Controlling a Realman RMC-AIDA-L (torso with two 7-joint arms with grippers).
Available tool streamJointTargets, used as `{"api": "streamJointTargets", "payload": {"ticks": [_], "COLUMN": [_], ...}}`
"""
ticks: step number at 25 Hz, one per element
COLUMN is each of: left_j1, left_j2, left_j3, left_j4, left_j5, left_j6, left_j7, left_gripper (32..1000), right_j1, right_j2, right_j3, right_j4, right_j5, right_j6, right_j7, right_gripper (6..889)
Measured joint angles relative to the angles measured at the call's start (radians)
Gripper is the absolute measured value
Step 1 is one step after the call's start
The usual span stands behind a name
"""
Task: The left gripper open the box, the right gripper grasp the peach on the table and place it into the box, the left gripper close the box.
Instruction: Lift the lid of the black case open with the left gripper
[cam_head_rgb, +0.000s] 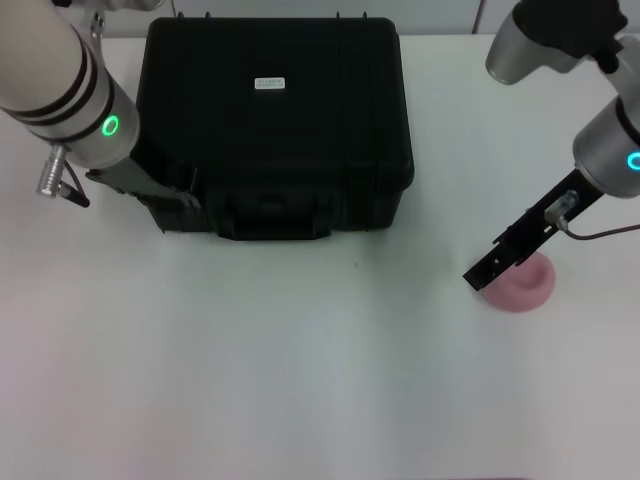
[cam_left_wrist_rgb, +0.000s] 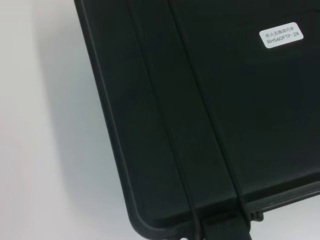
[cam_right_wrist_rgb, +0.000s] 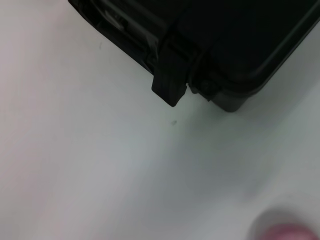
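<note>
**Box shut, peach on the table, nothing placed yet**

Head view: the box (cam_head_rgb: 275, 120) sits closed at the back of the table (cam_head_rgb: 250, 380), lid flat, white label (cam_head_rgb: 269, 83) facing up, front handle (cam_head_rgb: 272, 215) toward me. My left gripper (cam_head_rgb: 168, 195) is down at the box's front left corner, black against black, its claw partly open and closing, but I cannot tell whether it has a latch. My right gripper (cam_head_rgb: 484, 274) hangs low over the peach (cam_head_rgb: 522, 284), well off to the right of the box. The claw covers the fruit's near-left edge; it is not pinching, but whether it is wide or narrow, I cannot tell. The peach looks to be resting on the tabletop, not lifted.

Left wrist view: only the ribbed lid (cam_left_wrist_rgb: 210, 125) with the label (cam_left_wrist_rgb: 281, 37), plus a strip of white table. My own fingers don't show. Lid seam looks tight.

Right wrist view: front right corner of the box (cam_right_wrist_rgb: 225, 50) with one latch (cam_right_wrist_rgb: 170, 82) hanging down, and a sliver of pink peach (cam_right_wrist_rgb: 287, 232) at the frame edge. No fingers in shot.

Progress, my call: opening not done, so all three steps remain: lid up, peach in, lid down. Contents of the box are hidden; nothing can be said of them.
</note>
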Motion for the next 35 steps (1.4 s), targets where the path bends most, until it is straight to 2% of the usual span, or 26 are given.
{"api": "streamJointTargets", "payload": {"ticks": [1,11,15,24,30,35], "left_j1": [-0.001,-0.003,-0.004,-0.004,0.001,-0.009], "left_j2": [0.0,-0.0003,-0.0006,0.0003,0.0007,0.0002], "left_j3": [0.0,0.0,0.0,-0.001,-0.024,-0.026], "left_j4": [0.0,0.01,0.039,0.09,0.138,0.173], "left_j5": [0.0,0.0,0.002,0.012,0.014,0.039], "left_j6": [-0.001,-0.016,-0.035,-0.072,-0.093,-0.122], "left_j7": [0.0,0.0,0.0,-0.007,-0.005,-0.005], "left_gripper": [499,443,401,402,402,402], "right_j1": [0.0,0.001,0.001,0.002,0.004,0.007], "right_j2": [0.0,0.0,0.0,0.0,0.0,0.0], "right_j3": [0.0,0.0,0.0,0.0,0.0,0.0], "right_j4": [0.0,0.003,0.013,0.015,0.015,0.022], "right_j5": [0.0,0.0,0.0,-0.009,-0.009,-0.009], "right_j6": [0.0,-0.002,-0.003,-0.003,-0.003,-0.009], "right_j7": [-0.001,-0.001,-0.004,-0.006,-0.007,-0.007], "right_gripper": [823,821,820,818,817,816]}}
